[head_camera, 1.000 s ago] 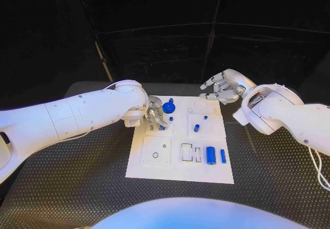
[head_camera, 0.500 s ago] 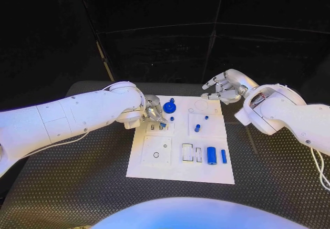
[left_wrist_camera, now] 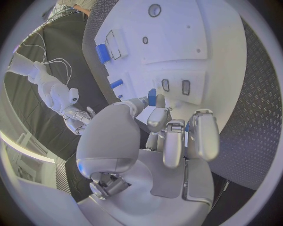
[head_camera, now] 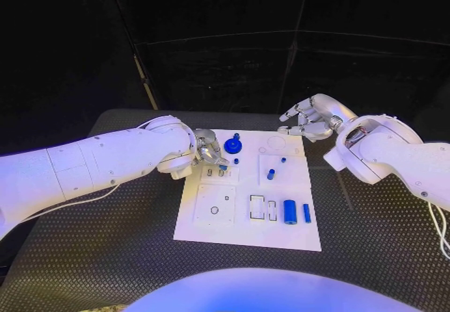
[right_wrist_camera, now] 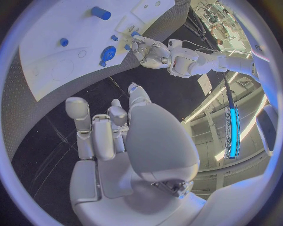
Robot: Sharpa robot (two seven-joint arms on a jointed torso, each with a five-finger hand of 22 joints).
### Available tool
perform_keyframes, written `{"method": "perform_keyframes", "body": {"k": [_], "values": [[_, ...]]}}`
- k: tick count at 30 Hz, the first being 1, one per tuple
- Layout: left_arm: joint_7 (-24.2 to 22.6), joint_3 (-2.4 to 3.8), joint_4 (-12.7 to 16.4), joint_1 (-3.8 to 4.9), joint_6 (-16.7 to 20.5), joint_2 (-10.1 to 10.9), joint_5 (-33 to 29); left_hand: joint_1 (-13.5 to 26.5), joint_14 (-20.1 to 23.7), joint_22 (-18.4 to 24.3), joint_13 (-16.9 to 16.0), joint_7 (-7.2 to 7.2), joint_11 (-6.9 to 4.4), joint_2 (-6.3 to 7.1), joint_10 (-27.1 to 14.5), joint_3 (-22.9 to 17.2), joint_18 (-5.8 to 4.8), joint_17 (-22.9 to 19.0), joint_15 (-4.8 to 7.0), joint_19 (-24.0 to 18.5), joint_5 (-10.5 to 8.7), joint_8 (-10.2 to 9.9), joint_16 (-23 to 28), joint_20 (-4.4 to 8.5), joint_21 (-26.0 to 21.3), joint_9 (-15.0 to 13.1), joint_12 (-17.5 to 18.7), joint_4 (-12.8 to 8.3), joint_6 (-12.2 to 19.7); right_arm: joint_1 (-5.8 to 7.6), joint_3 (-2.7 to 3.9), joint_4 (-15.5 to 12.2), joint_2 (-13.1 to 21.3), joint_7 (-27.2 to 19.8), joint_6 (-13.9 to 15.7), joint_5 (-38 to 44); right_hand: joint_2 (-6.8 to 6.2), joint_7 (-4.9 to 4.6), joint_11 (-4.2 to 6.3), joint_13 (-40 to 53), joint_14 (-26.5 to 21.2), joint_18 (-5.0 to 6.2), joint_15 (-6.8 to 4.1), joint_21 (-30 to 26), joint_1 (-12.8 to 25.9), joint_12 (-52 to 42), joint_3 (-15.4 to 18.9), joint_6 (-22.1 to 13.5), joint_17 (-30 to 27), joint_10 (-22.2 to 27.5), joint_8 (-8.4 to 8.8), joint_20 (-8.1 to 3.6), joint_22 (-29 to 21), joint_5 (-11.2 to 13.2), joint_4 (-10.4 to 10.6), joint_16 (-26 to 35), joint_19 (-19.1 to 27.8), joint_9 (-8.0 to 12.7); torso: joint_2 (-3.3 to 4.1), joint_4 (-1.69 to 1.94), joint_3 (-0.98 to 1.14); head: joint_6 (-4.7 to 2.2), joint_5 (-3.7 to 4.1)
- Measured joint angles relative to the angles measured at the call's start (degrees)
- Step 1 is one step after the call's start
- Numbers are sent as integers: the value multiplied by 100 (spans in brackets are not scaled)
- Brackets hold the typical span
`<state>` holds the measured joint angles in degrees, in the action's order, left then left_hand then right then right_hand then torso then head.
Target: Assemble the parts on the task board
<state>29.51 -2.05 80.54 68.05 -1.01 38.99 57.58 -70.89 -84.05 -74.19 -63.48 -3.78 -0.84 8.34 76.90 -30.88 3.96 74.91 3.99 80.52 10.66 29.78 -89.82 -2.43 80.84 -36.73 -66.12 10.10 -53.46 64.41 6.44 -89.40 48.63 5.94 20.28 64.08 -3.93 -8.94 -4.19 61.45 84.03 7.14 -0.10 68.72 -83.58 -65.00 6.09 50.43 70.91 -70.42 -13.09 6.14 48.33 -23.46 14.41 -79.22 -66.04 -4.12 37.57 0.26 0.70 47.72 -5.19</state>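
Note:
The white task board (head_camera: pixel 246 224) lies mid-table. My left hand (head_camera: pixel 208 154) hangs over its far left part and pinches a small blue part (left_wrist_camera: pixel 152 97) between thumb and finger, just above two small slots (left_wrist_camera: pixel 165 85). That part's tip (head_camera: pixel 223 167) peeks out below the fingers. My right hand (head_camera: pixel 307 119) hovers off the board's far right corner, fingers apart, holding nothing. A round blue knob (head_camera: pixel 233 144) stands near the left hand. A blue peg (head_camera: pixel 271 174) stands mid-board. A blue cylinder (head_camera: pixel 290 209) and a thin blue bar (head_camera: pixel 305 213) lie on the near right.
The board rests on a black ribbed table (head_camera: pixel 112 247) with bare room to its left, right and front. From the right wrist, the board (right_wrist_camera: pixel 53 66), the knob (right_wrist_camera: pixel 108 52), the cylinder (right_wrist_camera: pixel 100 12) and the left hand (right_wrist_camera: pixel 150 49) can be seen.
My left hand has edged slightly toward the board's far side, still with the small blue part. The right hand has hardly moved.

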Motion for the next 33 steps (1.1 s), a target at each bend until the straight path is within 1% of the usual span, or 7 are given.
{"method": "perform_keyframes", "body": {"k": [8, 13, 19, 33], "values": [[-26, -2, -36, -125, 225, -2, 154, 39, 0, 0, 0, -1, -9, 38, 10, -71, 0, 0, 0, 0, -1, 26, 0, 0, 0, -5, -22, -40, 0, 0, 0, 19, 6, 0, 4, 0, 12, 0, 0, -2, 0, 0, 0, 0, 12, 0, 35, 0, -1, 0, 0, 0, -2, 0, 35, 0, 0, 0, -1, -5, -2, 9, -15], [-29, -2, -56, -168, 285, -4, 283, 59, 0, 1, 5, -1, -9, 47, 10, -78, 0, 0, 0, 0, -1, 26, 0, 0, 0, -13, -22, -47, 0, 0, 0, 23, 9, 0, 5, 0, 12, 0, 0, -2, 0, 0, 0, 0, 12, 0, 35, 0, -1, 0, 0, 0, -2, 0, 35, 0, 0, 0, 1, -10, -7, 29, -20], [-29, -2, -58, -187, 263, -1, 405, 83, 0, 1, 25, -1, -9, 67, 10, -134, 0, 0, -1, 0, -2, 25, 0, 0, 0, -22, -22, -93, 0, 0, 0, 28, 9, 0, 5, 0, 23, 0, 0, -2, 0, -1, 0, 0, 23, 0, 35, 0, -1, 0, 0, 0, -2, 0, 35, 0, 0, 0, 2, -11, -7, 60, -13], [-27, 9, -65, -184, 12, 9, 532, 88, 0, 26, 82, -3, -7, 58, 8, -162, 0, 0, -1, -1, 22, 53, 0, 0, 0, -39, 28, -100, 1, 0, 0, 53, 0, 0, 4, 0, 35, 0, 0, -2, 0, -1, 0, 0, 35, 0, 35, 0, 0, 0, 0, 0, -1, -21, 35, 0, 0, 0, 4, -11, -5, 86, -1]]}}
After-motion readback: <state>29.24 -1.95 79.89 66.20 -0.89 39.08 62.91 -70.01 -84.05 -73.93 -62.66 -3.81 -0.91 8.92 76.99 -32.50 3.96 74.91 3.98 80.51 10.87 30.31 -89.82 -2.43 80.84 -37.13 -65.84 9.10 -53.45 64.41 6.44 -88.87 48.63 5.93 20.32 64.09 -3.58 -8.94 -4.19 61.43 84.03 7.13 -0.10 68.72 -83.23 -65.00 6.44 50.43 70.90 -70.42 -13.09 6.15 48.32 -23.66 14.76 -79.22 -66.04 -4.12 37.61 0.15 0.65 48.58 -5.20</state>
